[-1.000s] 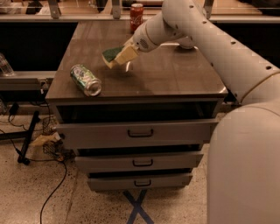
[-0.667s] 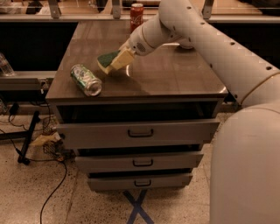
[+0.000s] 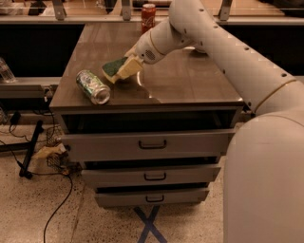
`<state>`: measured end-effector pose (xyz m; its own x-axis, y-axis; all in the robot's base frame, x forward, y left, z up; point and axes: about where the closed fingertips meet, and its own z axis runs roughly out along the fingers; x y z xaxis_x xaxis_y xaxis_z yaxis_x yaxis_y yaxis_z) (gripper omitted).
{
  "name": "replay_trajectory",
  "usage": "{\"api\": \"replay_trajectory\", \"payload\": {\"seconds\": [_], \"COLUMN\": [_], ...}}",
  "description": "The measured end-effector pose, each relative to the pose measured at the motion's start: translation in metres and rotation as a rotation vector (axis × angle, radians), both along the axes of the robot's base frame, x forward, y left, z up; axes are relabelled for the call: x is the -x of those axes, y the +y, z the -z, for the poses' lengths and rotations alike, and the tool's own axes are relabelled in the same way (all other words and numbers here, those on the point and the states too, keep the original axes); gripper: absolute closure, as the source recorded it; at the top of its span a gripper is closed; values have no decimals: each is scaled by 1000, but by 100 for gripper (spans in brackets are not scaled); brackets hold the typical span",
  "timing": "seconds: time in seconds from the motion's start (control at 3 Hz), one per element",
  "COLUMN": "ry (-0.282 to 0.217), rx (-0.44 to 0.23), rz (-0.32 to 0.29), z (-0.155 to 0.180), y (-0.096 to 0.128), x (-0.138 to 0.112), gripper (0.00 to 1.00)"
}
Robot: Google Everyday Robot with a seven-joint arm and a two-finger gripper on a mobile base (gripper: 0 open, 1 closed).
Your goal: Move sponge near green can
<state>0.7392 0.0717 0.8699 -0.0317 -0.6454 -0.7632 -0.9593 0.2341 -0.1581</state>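
One long white arm (image 3: 228,52) has swung its gripper (image 3: 129,66) left and lower across the wooden cabinet top (image 3: 190,80) in the last second. The sponge (image 3: 114,68), tilted in the opening claw, is now near the green can (image 3: 92,87) lying on its side, and release is under way. Below are three drawers (image 3: 152,142) and a speckled floor (image 3: 95,223); a red cola can (image 3: 148,12) stands at the far edge.

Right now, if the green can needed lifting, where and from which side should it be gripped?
Across its mid-body from above: the green can lies on its side, shiny end toward the front. The gripper, close beside it, is letting go of the sponge.
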Motion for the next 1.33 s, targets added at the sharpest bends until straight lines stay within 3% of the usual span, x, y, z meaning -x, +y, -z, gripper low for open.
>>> {"api": "replay_trajectory", "payload": {"seconds": [0.33, 0.67, 1.33], "ry": [-11, -11, -108], "rx": [25, 25, 3], "rz": [-49, -49, 203], "z": [-1, -1, -40], "y": [6, 6, -102], "x": [-2, -2, -38], "gripper": [0, 0, 0]}}
